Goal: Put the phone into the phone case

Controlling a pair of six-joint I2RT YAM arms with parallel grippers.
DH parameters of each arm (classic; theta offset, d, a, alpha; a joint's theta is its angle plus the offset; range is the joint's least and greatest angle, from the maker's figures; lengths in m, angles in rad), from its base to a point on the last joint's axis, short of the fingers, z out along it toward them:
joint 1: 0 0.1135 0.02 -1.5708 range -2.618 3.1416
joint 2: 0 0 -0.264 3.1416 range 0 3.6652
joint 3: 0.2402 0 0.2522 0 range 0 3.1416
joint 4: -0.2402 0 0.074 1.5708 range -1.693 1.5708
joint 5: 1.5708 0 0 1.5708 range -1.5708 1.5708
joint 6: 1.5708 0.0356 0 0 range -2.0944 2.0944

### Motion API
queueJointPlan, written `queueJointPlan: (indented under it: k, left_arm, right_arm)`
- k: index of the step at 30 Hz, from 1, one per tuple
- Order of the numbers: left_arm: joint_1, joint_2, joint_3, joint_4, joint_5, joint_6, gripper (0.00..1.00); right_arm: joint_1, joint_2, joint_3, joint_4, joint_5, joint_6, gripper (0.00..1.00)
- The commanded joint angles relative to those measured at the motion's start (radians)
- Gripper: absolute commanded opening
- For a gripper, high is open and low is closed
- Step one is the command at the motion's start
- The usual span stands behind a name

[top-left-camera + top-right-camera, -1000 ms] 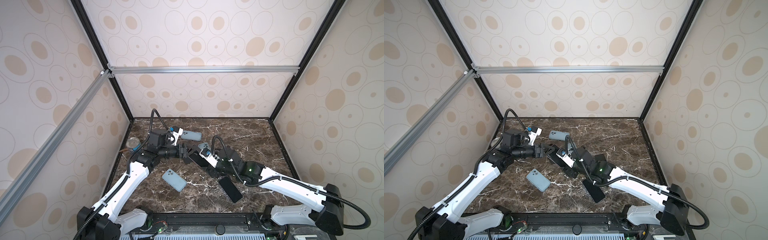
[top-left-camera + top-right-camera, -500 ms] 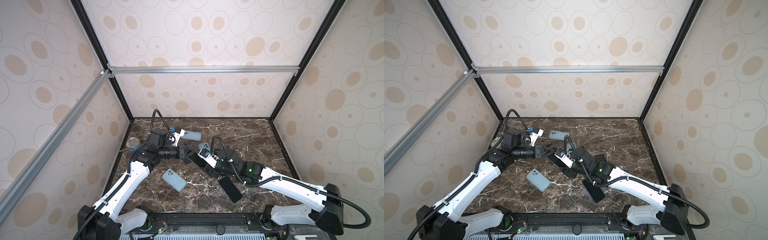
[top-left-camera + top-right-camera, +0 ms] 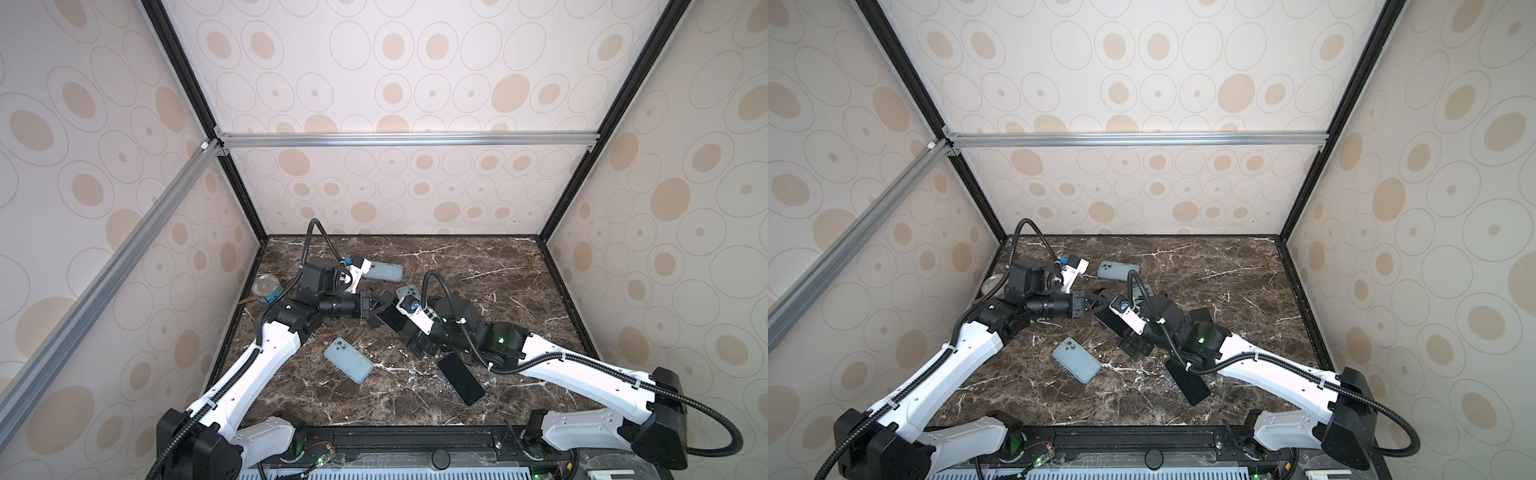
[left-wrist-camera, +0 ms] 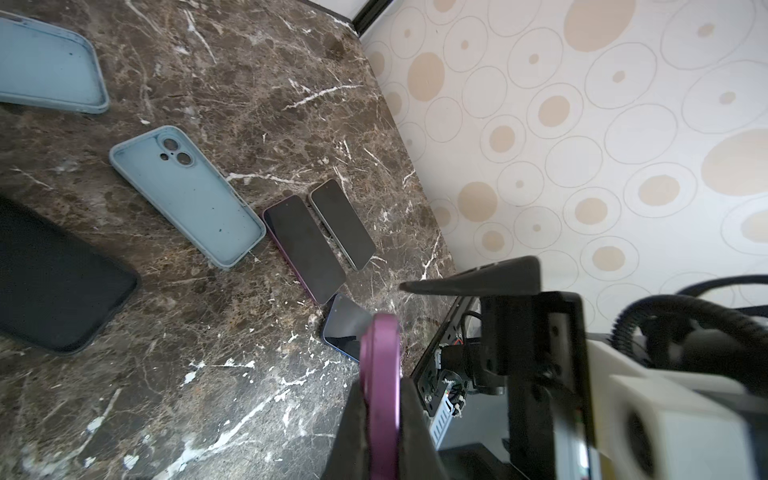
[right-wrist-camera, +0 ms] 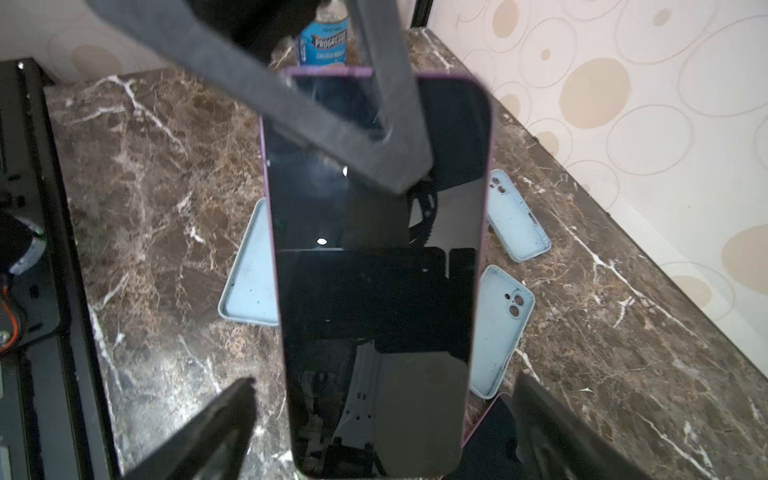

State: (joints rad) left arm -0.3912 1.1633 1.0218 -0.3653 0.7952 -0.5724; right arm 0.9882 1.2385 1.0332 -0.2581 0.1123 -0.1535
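A phone [image 5: 374, 270] with a black screen and purple rim hangs above the marble table, between the two arms in both top views [image 3: 390, 318] [image 3: 1106, 318]. My left gripper [image 4: 380, 399] is shut on its upper end, the purple edge [image 4: 380, 374] pinched between both fingers [image 5: 332, 116]. My right gripper [image 5: 378, 415] is open, its fingertips [image 5: 199, 432] standing clear of the phone's lower end on either side. A light blue phone case [image 5: 249, 282] lies inside-up on the table below the phone. One more lies beside it [image 5: 503, 324] [image 5: 515, 216].
Another light blue case [image 3: 348, 360] lies towards the front of the table, and a black phone [image 3: 461, 378] lies near the right arm. A tin can [image 3: 267, 288] stands by the left wall. Two more phones [image 4: 305, 247] [image 4: 343, 224] [image 4: 345, 328] lie under the right arm.
My left gripper has shut on the phone's upper end. My right gripper, which held the phone's lower end, has opened and let go of it.
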Motion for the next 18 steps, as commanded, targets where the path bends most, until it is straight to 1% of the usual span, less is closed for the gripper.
queueJointPlan:
  k: [1,7,10,12,16,18]
  left_arm:
    - [-0.001,-0.037,0.06,0.062,-0.046,-0.02,0.0]
    - [0.008,-0.09,0.123,0.152,-0.117,-0.056,0.0]
    - [0.013,-0.119,0.149,0.206,-0.144,-0.07,0.0]
    - [0.018,-0.141,0.172,0.231,-0.177,-0.054,0.0]
    - [0.023,-0.18,0.226,0.264,-0.263,0.001,0.0]
    - [0.023,-0.2,0.227,0.313,-0.307,0.002,0.0]
  right_arm:
    - [0.006,-0.03,0.068,0.044,0.036,0.058,1.0]
    - [-0.007,-0.116,0.099,0.134,0.02,0.132,1.0]
    - [-0.057,-0.163,0.125,0.139,-0.017,0.209,1.0]
    - [-0.111,-0.188,0.147,0.125,-0.069,0.282,1.0]
    - [-0.213,-0.224,0.181,0.111,-0.164,0.402,0.92]
    - [-0.258,-0.24,0.197,0.108,-0.197,0.45,0.87]
